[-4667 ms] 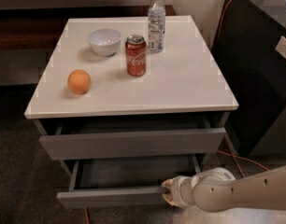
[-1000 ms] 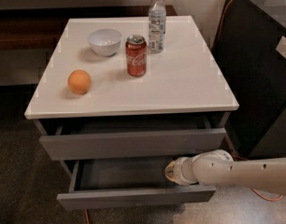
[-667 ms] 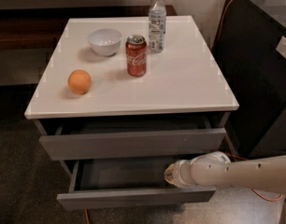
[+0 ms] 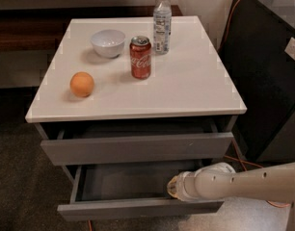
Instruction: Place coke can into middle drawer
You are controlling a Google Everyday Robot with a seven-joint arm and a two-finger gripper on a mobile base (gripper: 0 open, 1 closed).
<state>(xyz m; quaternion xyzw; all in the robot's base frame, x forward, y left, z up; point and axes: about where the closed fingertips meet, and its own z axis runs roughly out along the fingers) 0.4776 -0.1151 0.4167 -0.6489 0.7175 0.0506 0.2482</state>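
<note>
- Red coke can (image 4: 140,57) stands upright on the white counter (image 4: 195,85), well above your pincer and to its left, with nothing touching it.
- Your pincer (image 4: 172,186) sits at the tip of the pale arm (image 4: 244,182), which reaches in from the right.
- It is low at the right end of the open middle drawer (image 4: 123,181), over the grey interior and just behind the front panel.
- The pincer is shut.
- Directly above the pincer, the upper drawer front (image 4: 138,148) stands slightly pulled out.
- Farther up from the pincer, a clear water bottle (image 4: 162,22) stands just behind the can, a white bowl (image 4: 108,43) is near the can's left, and an orange (image 4: 82,84) lies farther left.
</note>
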